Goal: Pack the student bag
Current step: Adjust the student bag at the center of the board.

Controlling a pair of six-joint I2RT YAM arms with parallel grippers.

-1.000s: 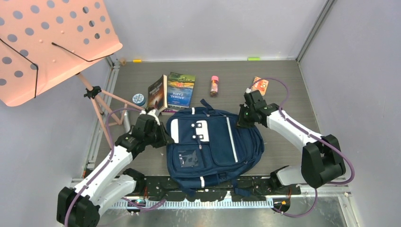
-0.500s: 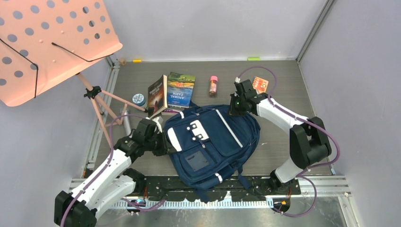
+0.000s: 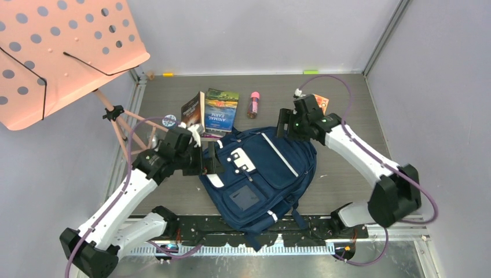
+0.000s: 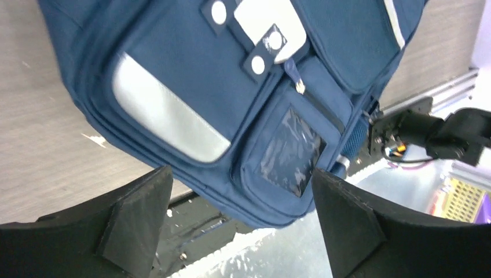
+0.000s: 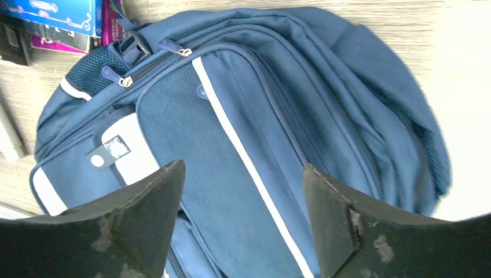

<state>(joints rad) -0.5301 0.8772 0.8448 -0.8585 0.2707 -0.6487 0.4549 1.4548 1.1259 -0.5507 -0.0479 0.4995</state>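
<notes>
**Navy student bag lying face-up by the near edge**

The student bag (image 3: pixel 257 174) is being shown lying flat on its back, front upward, around the middle of the table (image 3: pixel 347 110), skewed to the table's edges. Its top is being pointed to the right and somewhat toward the far edge, while one side is reaching the near edge. A white stripe (image 3: pixel 282 155), white buckle patches (image 3: pixel 238 156) and a clear-windowed front pocket (image 3: pixel 243 198) are being displayed.
</notes>
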